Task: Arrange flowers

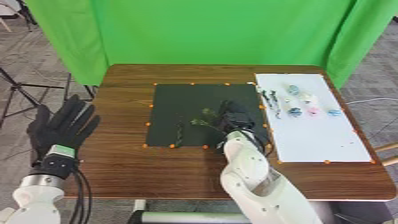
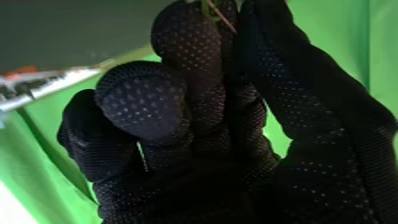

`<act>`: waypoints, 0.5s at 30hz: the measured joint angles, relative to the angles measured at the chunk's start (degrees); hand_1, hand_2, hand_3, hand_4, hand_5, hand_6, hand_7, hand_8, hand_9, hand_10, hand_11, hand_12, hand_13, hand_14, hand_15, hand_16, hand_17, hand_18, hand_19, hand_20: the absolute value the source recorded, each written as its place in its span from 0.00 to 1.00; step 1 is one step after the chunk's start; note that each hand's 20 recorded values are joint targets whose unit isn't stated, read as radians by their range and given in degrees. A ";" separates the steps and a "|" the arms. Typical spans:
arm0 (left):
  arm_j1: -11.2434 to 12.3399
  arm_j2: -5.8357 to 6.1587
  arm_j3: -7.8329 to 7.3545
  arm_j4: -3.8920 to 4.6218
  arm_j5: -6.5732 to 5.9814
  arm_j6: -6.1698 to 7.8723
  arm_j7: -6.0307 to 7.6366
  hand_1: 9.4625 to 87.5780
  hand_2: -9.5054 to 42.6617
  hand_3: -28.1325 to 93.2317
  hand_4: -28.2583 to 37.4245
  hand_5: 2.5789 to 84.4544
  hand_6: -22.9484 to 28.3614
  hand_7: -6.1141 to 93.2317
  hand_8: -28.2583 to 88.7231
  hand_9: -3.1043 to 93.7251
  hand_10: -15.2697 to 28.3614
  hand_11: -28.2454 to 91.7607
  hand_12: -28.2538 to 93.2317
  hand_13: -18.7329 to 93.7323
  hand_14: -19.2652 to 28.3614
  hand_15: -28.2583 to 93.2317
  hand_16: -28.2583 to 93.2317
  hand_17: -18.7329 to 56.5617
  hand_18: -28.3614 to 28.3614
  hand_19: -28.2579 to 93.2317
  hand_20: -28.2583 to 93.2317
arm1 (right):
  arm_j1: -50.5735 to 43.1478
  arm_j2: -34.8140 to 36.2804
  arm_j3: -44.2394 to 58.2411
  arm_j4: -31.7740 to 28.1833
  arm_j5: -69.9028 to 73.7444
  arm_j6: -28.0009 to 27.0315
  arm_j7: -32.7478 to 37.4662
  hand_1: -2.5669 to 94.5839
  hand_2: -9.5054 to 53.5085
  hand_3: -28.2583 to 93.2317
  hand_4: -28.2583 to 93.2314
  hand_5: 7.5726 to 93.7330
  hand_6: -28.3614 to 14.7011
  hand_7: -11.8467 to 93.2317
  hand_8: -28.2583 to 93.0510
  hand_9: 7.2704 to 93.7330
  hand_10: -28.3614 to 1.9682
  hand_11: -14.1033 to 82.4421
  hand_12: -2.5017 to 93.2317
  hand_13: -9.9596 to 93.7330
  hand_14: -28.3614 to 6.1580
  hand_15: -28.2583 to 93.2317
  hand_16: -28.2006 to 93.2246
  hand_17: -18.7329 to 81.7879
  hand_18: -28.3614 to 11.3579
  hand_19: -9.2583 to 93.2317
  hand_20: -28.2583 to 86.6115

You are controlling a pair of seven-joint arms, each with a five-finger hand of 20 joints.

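left hand [image 1: 62, 127]: fingers straight, spread apart, at tabletop's [image 1: 133, 172] left edge
right hand [image 1: 236, 119]: over black mat [image 1: 204, 95], fingers and thumb clamped on green sprig [image 1: 209, 114]
green sprig: at right hand's fingertips, over mat
dark sprig [image 1: 179, 134]: lying on black mat, left of right hand
white sheet [image 1: 324, 145]: right of black mat
blue flower [image 1: 334, 113], pink flower [image 1: 314, 111], dark stems [image 1: 274, 103]: on white sheet, near one another
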 measured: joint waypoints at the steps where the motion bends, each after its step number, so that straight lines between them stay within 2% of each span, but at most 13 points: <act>1: -0.14 0.00 0.10 0.00 -0.11 0.24 -0.10 0.23 0.40 0.83 0.00 0.45 0.58 0.21 0.16 0.35 0.63 0.40 0.29 0.36 0.68 0.49 0.16 0.17 0.73 0.52 0.31 | -0.15 -0.37 -0.03 0.57 -0.01 0.60 0.00 0.54 0.00 0.84 0.06 0.83 0.60 0.46 0.40 0.94 0.54 0.52 0.39 0.95 0.64 0.70 0.52 0.79 0.21 1.00 0.64; 6: -0.81 0.11 0.79 -0.08 -1.50 2.69 0.02 0.24 0.40 0.83 0.00 0.45 0.58 0.21 0.16 0.36 0.63 0.40 0.29 0.36 0.68 0.50 0.15 0.17 0.73 0.53 0.31 | -1.24 -1.39 -0.03 1.72 -0.10 1.82 0.02 0.50 0.00 0.82 0.07 0.81 0.57 0.44 0.39 0.94 0.48 0.51 0.33 0.95 0.64 0.67 0.52 0.79 0.22 1.00 0.64; 11: -0.87 0.12 0.83 -0.08 -2.02 2.93 0.17 0.24 0.43 0.85 0.00 0.45 0.58 0.22 0.16 0.37 0.64 0.42 0.30 0.38 0.68 0.52 0.15 0.17 0.73 0.53 0.31 | -2.26 -1.64 0.49 0.71 2.37 0.96 0.00 0.43 0.00 0.83 0.08 0.79 0.56 0.40 0.35 0.92 0.46 0.51 0.32 0.94 0.60 0.69 0.53 0.80 0.24 1.00 0.67; 15: -0.79 0.12 0.83 -0.09 -2.12 2.93 0.25 0.24 0.44 0.85 0.00 0.45 0.58 0.22 0.15 0.37 0.64 0.42 0.31 0.38 0.68 0.54 0.15 0.17 0.73 0.53 0.31 | -2.69 -1.47 0.85 -1.48 4.96 -0.38 -0.03 0.38 0.03 0.84 0.09 0.79 0.55 0.39 0.19 0.91 0.44 0.49 0.31 0.93 0.59 0.70 0.52 0.80 0.24 1.00 0.67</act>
